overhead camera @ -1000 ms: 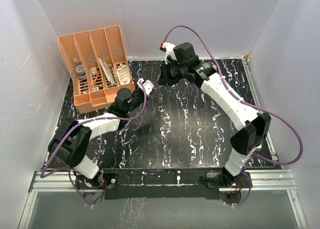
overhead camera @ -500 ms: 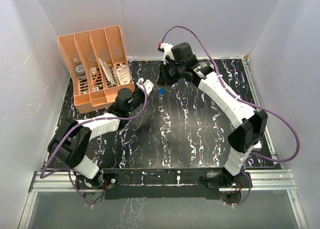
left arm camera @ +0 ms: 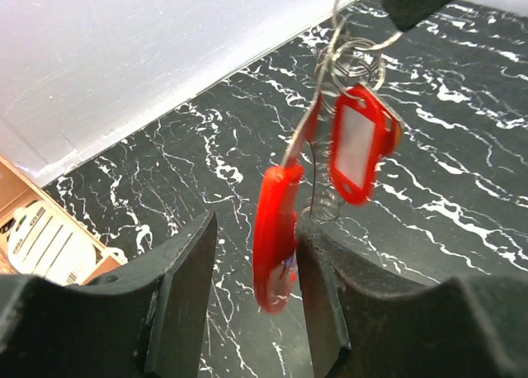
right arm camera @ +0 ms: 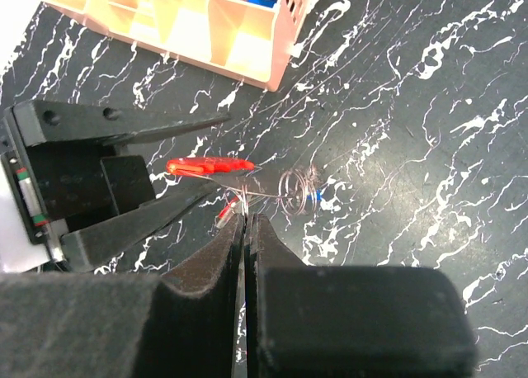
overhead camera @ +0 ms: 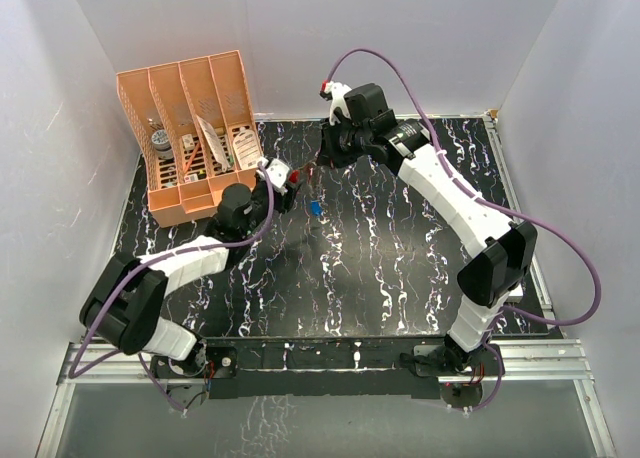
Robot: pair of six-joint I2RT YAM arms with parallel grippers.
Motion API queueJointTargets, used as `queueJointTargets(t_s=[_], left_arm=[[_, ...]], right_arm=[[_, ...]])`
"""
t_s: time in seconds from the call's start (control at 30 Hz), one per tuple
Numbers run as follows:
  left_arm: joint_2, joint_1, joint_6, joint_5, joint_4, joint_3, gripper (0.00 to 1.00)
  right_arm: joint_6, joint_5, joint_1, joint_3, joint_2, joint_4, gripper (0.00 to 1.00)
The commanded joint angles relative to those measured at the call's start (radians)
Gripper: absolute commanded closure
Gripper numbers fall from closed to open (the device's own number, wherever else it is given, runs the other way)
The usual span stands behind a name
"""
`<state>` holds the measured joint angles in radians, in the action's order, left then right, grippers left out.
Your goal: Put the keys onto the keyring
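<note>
The left hand (left arm camera: 254,254) has opened beside the right hand (right arm camera: 247,221), which stays pinched on the keyring (left arm camera: 356,143), and now straddles the dangling red key (left arm camera: 276,225) open-fingered, while the blue key (overhead camera: 315,208) seems dropped onto the surface (overhead camera: 400,278), unthreaded.

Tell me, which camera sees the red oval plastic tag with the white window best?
Left wrist: the red oval plastic tag hangs face-on, close, from silver wire rings. Right wrist shows only thin red slivers, edge-on; top external, a tiny red speck.
</note>
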<state>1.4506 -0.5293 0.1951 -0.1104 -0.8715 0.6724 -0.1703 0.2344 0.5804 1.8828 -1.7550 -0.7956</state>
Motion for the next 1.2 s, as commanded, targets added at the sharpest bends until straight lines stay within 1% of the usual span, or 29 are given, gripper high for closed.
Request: queueJointTargets(t_s=[0.0, 0.03, 0.1, 0.2, 0.3, 0.47, 0.6, 0.7, 0.8, 0.9, 0.97, 1.17], left_arm=[[-0.117, 0.006, -0.065, -0.045, -0.067, -0.041, 0.56], [-0.135, 0.006, -0.077, -0.055, -0.077, -0.052, 0.53], [-0.167, 0.005, -0.096, -0.085, -0.101, -0.073, 0.5], [-0.195, 0.005, -0.124, -0.144, -0.177, -0.115, 0.43], [-0.193, 0.005, -0.132, -0.188, -0.213, -0.114, 0.41], [-0.141, 0.005, -0.125, -0.211, -0.25, -0.078, 0.39], [-0.088, 0.006, -0.099, -0.205, -0.259, -0.036, 0.35], [-0.035, 0.005, -0.074, -0.178, -0.304, -0.025, 0.32], [-0.012, 0.003, -0.045, -0.171, -0.314, -0.009, 0.3], [-0.025, 0.003, -0.029, -0.167, -0.327, -0.019, 0.28], [-0.042, 0.003, -0.014, -0.154, -0.364, -0.032, 0.28], [-0.078, 0.003, 0.034, -0.161, -0.325, -0.027, 0.27]], right_arm=[[-0.027, -0.014, -0.005, 0.001, 0.066, 0.11, 1.0], [-0.029, -0.016, -0.005, 0.001, 0.064, 0.115, 1.0], [-0.032, -0.016, -0.006, 0.003, 0.058, 0.117, 1.0], [-0.035, -0.011, -0.006, 0.004, 0.052, 0.122, 1.0], [-0.037, 0.002, -0.008, 0.004, 0.049, 0.12, 1.0], [-0.038, 0.013, -0.006, -0.009, 0.056, 0.119, 1.0], [-0.037, 0.03, -0.006, -0.022, 0.058, 0.116, 1.0], [-0.038, 0.041, -0.006, -0.037, 0.068, 0.122, 1.0], [-0.037, 0.051, -0.005, -0.046, 0.076, 0.122, 1.0], [-0.032, 0.05, -0.005, -0.056, 0.079, 0.117, 1.0], [-0.027, 0.049, -0.006, -0.059, 0.082, 0.115, 1.0], [-0.012, 0.066, -0.004, -0.071, 0.089, 0.102, 1.0]])
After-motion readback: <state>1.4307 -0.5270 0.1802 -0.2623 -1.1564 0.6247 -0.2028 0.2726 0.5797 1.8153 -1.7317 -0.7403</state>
